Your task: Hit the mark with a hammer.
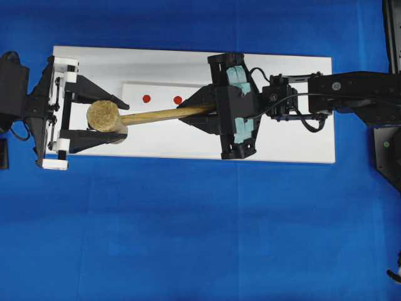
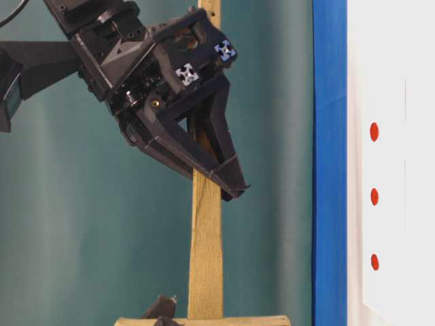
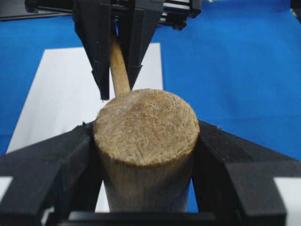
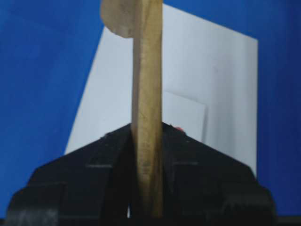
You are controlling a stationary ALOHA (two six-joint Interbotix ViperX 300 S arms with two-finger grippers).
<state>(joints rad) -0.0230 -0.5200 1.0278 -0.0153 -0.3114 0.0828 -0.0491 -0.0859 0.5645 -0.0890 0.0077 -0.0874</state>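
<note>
Your left black gripper [image 3: 146, 155] clamps the light wooden mallet's [image 1: 147, 116] thick cylindrical head; your right gripper [image 1: 210, 111] pinches its slim handle beside the middle red dot [image 1: 177, 100].

Rough-grained wooden hammer [image 3: 146, 141], matt blue cloth [image 1: 188, 238]

Left gripper [image 1: 108, 118] is reaching in from nine o'clock, jaws clamping the hammer [image 1: 144, 116] head; right gripper [image 1: 199, 111] is stretching across from three o'clock, pinching the handle.
</note>
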